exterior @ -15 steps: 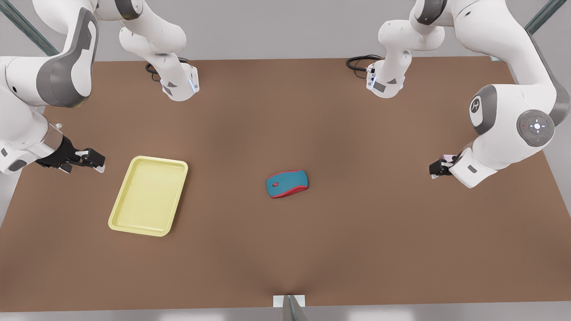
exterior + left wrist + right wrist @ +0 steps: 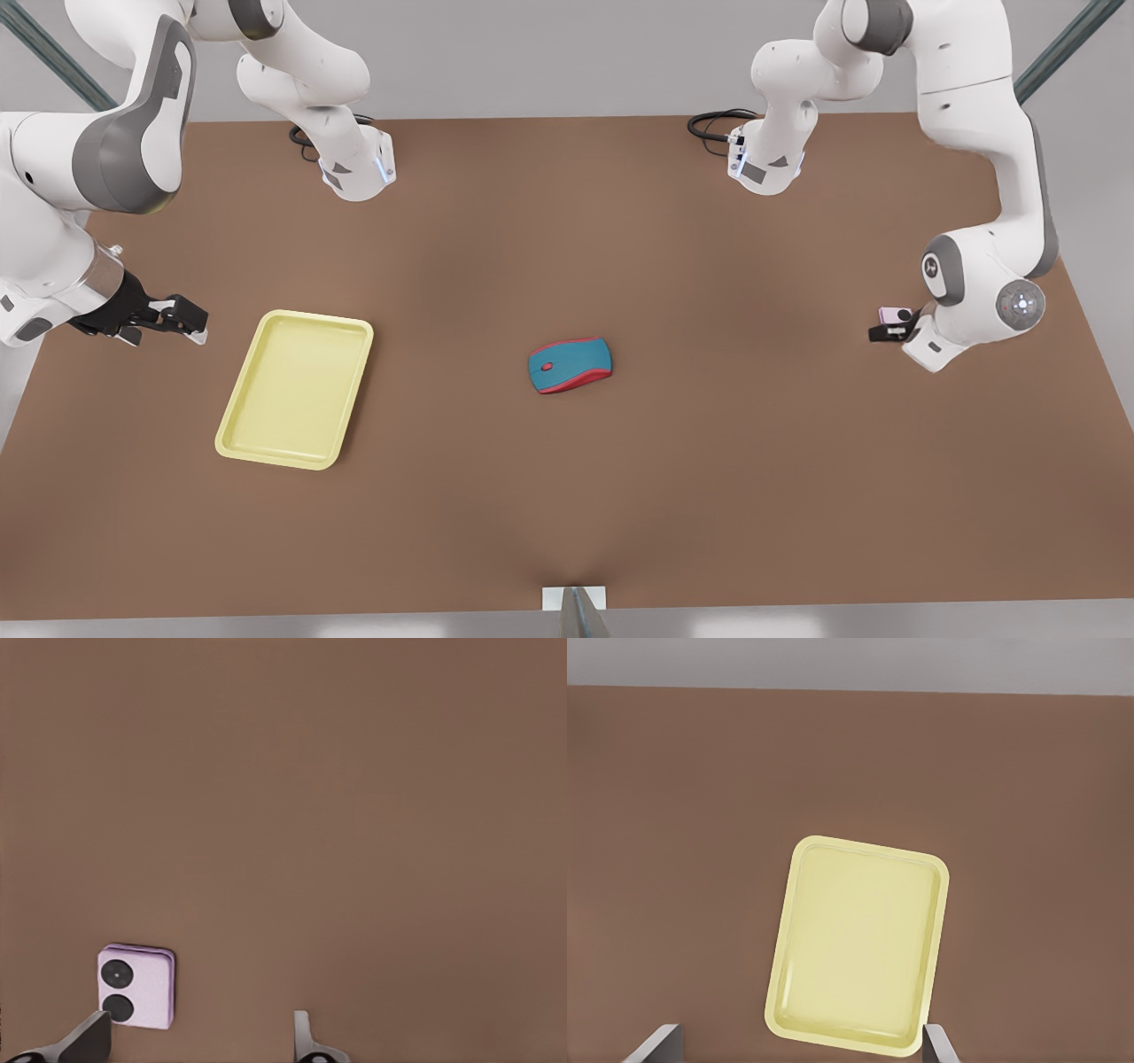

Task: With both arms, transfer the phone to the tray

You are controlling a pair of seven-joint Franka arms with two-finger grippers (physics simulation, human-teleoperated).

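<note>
Black left gripper (image 2: 889, 332), fingers spread and holding nothing, hangs just beside the small pale pink squarish phone (image 2: 894, 315) lying on the plain brown table (image 2: 567, 496) at the front view's right. Black right gripper (image 2: 182, 321) waits open and empty near the pale yellow shallow rectangular tray (image 2: 295, 387) at the front view's left, a teal-and-red computer mouse (image 2: 570, 364) between them, grey wall (image 2: 549, 53) behind.

In the front view the left gripper (image 2: 886, 333) sticks out to the left of its own white wrist near the table's (image 2: 567, 496) edge at the front view's right, so its black fingers can be made out there. The phone (image 2: 894, 315) beside it shows a dark camera circle, and it seems partly overlapped by the arm. In the left wrist view both fingers (image 2: 89, 1041) are cut off by the picture's edge, as are the right gripper's fingers (image 2: 656, 1045) in its wrist view.
</note>
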